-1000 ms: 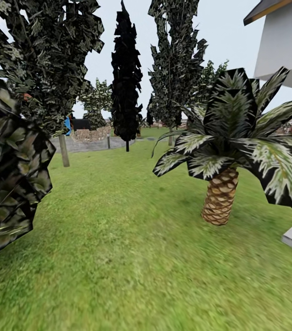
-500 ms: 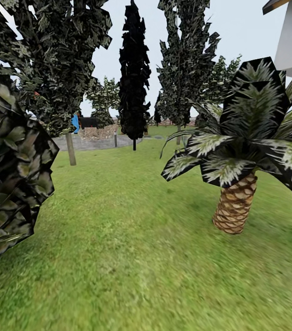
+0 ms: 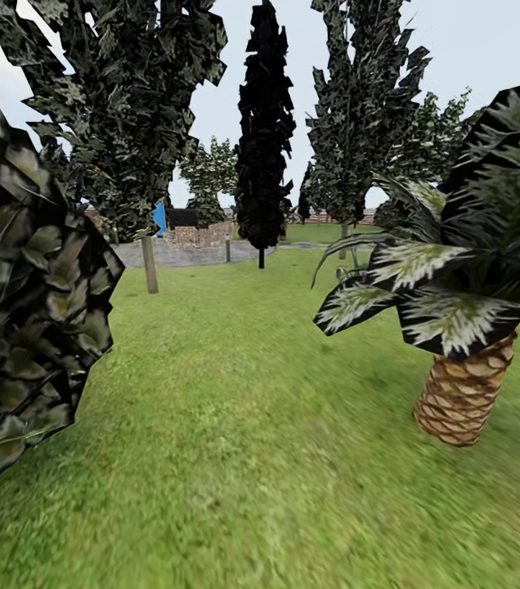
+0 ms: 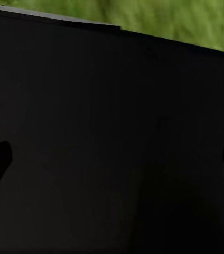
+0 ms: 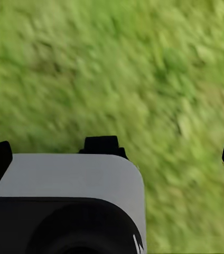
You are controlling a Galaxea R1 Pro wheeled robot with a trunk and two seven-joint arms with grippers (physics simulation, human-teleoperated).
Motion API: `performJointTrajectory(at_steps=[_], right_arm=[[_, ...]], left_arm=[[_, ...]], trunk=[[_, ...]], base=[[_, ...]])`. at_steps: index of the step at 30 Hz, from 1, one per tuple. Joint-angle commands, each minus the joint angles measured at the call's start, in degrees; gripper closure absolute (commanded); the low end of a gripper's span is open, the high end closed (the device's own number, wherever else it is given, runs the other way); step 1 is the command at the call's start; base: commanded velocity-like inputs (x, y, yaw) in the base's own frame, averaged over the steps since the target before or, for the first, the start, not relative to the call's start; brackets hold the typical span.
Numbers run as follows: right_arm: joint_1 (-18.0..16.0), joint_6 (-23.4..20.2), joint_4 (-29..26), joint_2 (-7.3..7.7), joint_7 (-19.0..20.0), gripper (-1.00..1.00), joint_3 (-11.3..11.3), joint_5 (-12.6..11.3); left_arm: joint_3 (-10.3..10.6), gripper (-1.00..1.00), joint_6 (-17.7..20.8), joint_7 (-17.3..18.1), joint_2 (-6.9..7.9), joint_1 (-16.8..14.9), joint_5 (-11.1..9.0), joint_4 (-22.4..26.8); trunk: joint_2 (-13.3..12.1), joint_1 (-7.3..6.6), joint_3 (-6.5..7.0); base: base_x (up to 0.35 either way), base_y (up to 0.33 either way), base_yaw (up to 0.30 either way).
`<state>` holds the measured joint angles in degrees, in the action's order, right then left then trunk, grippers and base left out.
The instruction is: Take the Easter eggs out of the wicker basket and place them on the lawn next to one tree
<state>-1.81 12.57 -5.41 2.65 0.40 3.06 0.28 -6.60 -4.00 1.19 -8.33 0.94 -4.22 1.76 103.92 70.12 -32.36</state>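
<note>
The three Easter eggs and the wicker basket are out of view. The lawn (image 3: 235, 425) spreads ahead as mottled green grass. A tree (image 3: 150, 266) with a thin pale trunk and a jagged dark green crown stands at the far left of the grass, and a second tree (image 3: 358, 123) of the same kind stands farther back. In the left wrist view my left gripper (image 4: 112, 159) is open in front of a black surface. In the right wrist view my right gripper (image 5: 112, 159) is open over grass, above a grey and black part of the robot (image 5: 64, 201).
A short palm (image 3: 464, 397) with a scaly trunk stands close at the right. Dark leafy foliage (image 3: 23, 286) hangs close at the left. An all-black columnar tree (image 3: 264, 139) stands far ahead beside a grey paved patch (image 3: 195, 254). Grass lies open between foliage and palm.
The whole head view has shifted: the trees and the palm sit farther right and nearer, and the white house at the right edge has left the picture. The camera moved, not the things.
</note>
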Motion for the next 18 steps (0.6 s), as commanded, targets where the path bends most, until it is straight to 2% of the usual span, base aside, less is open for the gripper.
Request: performJointTrajectory(at_steps=[1, 6, 18], right_arm=[[-0.02, 0.23, 0.05, -0.01, 0.04, -1.00, 0.29, 0.03], [-0.02, 0.25, 0.05, -0.01, 0.04, -1.00, 0.28, 0.07], [-0.02, 0.25, 0.05, -0.01, 0.04, -1.00, 0.28, 0.08]], left_arm=[[-0.26, -1.00, -0.04, 0.12, -0.02, 0.03, -0.44, 0.09], [-0.26, -1.00, -0.04, 0.12, -0.02, 0.03, -0.44, 0.09], [-0.26, -1.00, -0.04, 0.12, -0.02, 0.03, -0.44, 0.09]], trunk=[[0.02, 0.03, -0.05], [0.02, 0.03, -0.05], [0.02, 0.03, -0.05]], base=[[0.338, 0.000, 0.077], [0.338, 0.000, 0.205], [0.338, 0.000, 0.276]])
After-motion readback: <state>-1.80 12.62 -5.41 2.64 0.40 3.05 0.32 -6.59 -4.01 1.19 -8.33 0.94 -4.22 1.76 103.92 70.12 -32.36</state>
